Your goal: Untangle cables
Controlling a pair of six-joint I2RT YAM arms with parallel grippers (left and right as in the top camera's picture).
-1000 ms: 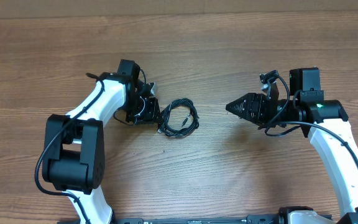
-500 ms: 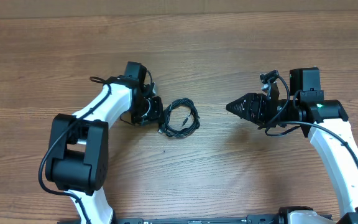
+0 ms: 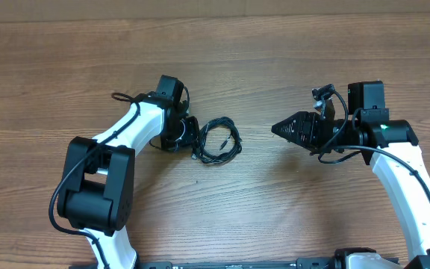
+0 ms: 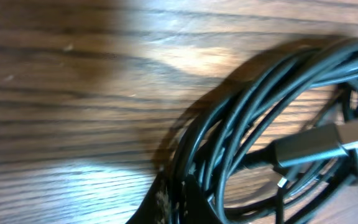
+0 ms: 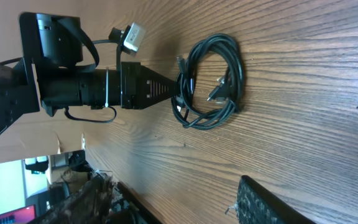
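The cables (image 3: 216, 142) are a small coil of thin black wires on the wooden table (image 3: 275, 209), just right of my left gripper (image 3: 193, 146). In the left wrist view the coil (image 4: 260, 124) fills the right side, with a silvery plug tip (image 4: 353, 134). The left gripper's fingers (image 4: 180, 196) are pinched together on strands at the coil's left edge. My right gripper (image 3: 275, 128) hangs to the right of the coil, apart from it, pointing at it. In the right wrist view its fingers (image 5: 169, 186) are spread and empty, and the coil (image 5: 210, 81) and left gripper (image 5: 173, 92) lie ahead.
Bare wooden tabletop (image 3: 275, 45) surrounds the coil on all sides but the left. The left arm's white links (image 3: 118, 134) reach in from the lower left. The right arm (image 3: 402, 172) comes in from the lower right.
The left arm has shifted a little to the right, and the coil has slid slightly right with it. The right arm has not moved.
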